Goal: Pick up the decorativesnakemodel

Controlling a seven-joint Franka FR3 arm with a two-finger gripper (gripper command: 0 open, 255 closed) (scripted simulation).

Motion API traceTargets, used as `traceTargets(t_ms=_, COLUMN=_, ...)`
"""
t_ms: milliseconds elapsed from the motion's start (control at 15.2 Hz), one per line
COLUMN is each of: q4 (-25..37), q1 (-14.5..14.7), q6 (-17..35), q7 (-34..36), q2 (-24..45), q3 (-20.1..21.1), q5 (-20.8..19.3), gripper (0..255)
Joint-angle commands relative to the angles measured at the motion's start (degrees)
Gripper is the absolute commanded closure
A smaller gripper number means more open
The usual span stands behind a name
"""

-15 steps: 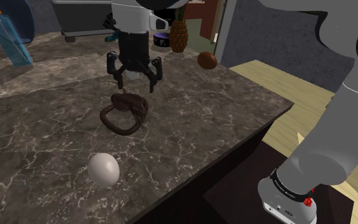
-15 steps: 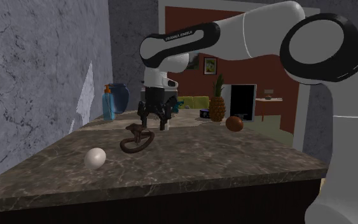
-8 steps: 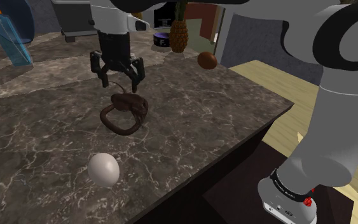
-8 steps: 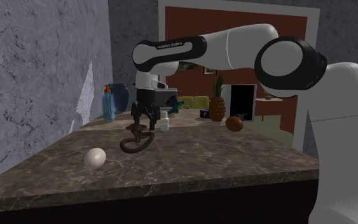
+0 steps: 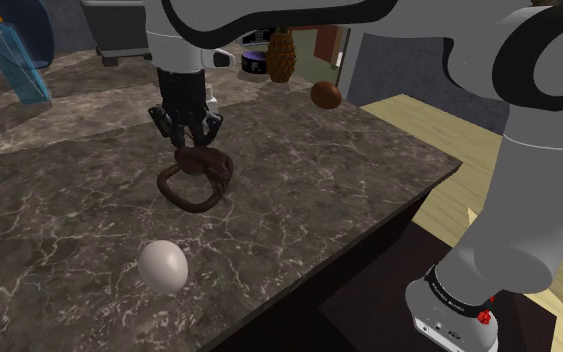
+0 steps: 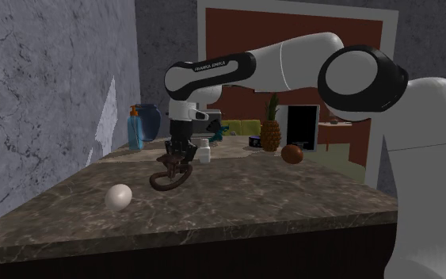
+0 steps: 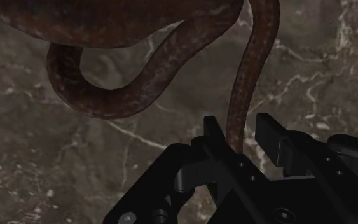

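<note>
Brown, mottled snake model [image 5: 194,180] on the dark marbled table [image 5: 369,170], near the middle. Its coil lies flat and a raised part stands at the coil's 12 o'clock edge in the shoulder view.

Gripper [image 5: 186,135] points straight down, right over that raised part. From the gripper, the open loop of the coil spreads toward 6 o'clock in the shoulder view. A pale egg-shaped thing [image 5: 162,265] lies farther along the same line, well apart.

Wrist view: a slender strand of the snake model [image 7: 107,95] runs between the two fingers of the gripper [image 7: 244,130] and out ahead of them into the coil. The strand's long axis crosses the closing line roughly square-on.

Fingers stand apart, not clamped. One looks to be against the strand, the other shows a sliver of table between.

Judgement: the grasp turns on this strand staying centred. It is thin and rounded, so it may slip sideways or pivot when squeezed.

Second exterior view: gripper [image 6: 177,156] low over the snake model [image 6: 169,176].
</note>
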Motion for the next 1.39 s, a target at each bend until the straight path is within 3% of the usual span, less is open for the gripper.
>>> traceTargets(t_ms=0, q4=-0.07, q1=0.00, q6=0.08, q7=0.00, q2=0.00, q3=0.00, q5=0.00, gripper=255)
traceTargets(t_ms=462, q4=-0.20, q1=-0.04, q6=0.13, q7=-0.01, q2=-0.10, q3=0.01, q5=0.04, gripper=255)
traceTargets(t_ms=1320, q4=13.55, q1=2.48, q6=-11.19, q7=1.06, q2=2.46, q3=0.15, q5=-1.38, gripper=255)
